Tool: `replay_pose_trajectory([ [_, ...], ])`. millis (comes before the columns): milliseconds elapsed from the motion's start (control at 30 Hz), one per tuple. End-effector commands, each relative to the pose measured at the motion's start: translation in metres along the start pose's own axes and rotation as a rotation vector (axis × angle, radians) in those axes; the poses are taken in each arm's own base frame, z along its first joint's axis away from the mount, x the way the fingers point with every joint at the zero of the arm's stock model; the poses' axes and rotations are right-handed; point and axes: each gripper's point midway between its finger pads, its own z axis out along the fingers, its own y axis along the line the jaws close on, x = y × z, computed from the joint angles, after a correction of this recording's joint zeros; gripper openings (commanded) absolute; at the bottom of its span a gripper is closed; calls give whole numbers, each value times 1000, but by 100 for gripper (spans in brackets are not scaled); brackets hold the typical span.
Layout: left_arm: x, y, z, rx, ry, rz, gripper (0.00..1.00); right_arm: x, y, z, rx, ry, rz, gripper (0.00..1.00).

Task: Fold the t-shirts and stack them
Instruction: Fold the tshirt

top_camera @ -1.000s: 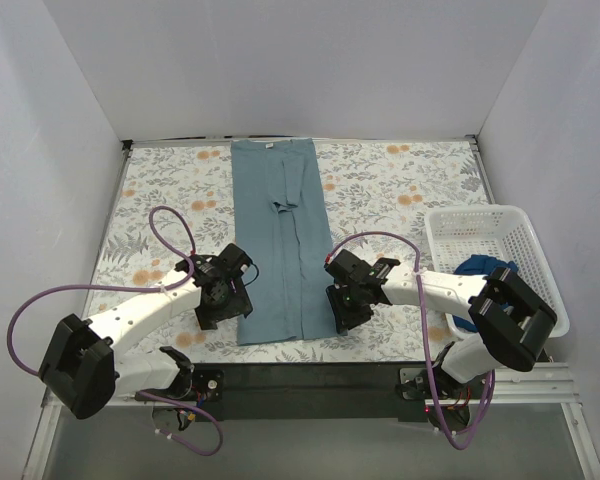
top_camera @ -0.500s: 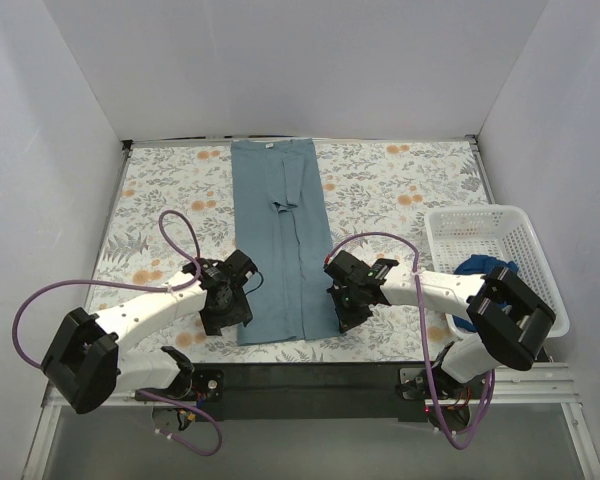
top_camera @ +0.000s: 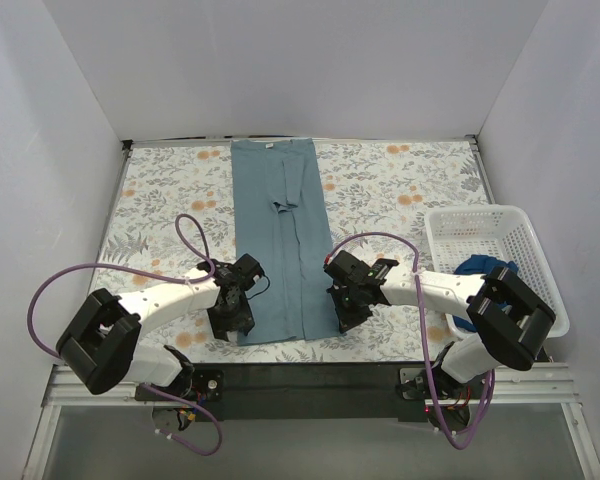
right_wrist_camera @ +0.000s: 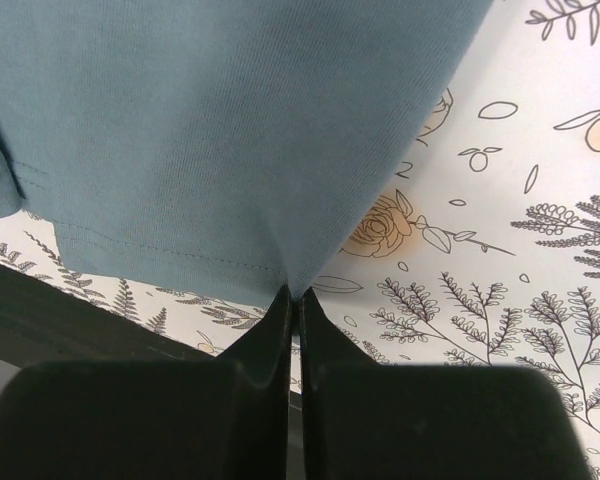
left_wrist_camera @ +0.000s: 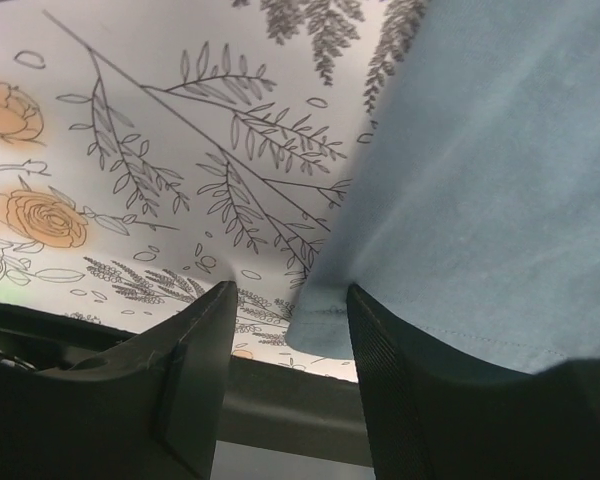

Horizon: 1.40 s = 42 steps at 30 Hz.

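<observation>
Slate-blue t-shirt (top_camera: 280, 240) lies in a long strip on the table (top_camera: 410, 200). Right gripper (right_wrist_camera: 297, 295) jaws pinch its near corner; left gripper (left_wrist_camera: 285, 300) jaws are spread around the other, probably needing to close before folding.

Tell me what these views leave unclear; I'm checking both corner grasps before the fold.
Top view: dark blue t-shirt mostly hidden by basket wall and right arm.
Top view: near corners of slate-blue t-shirt covered by left gripper and right gripper.
Right wrist: jaws shut on the hem; pinched depth hidden.
Left wrist: unclear whether the open jaws touch cloth.
</observation>
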Motion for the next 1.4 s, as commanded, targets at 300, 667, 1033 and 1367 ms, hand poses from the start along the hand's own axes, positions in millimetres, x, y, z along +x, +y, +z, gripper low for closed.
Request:
replay_pose_trajectory([
  [300, 15, -1, 10, 8, 49, 19, 22, 3, -1, 5, -6, 1, -23, 1],
  [667, 21, -3, -7, 47, 55, 12, 0, 9, 9, -11, -57, 10, -41, 1],
  [1033, 35, -5, -57, 187, 48, 33, 0, 52, 20, -44, -140, 81, -76, 1],
  [1367, -93, -54, -95, 219, -316, -39, 0, -97, 24, -87, -137, -185, -99, 1],
])
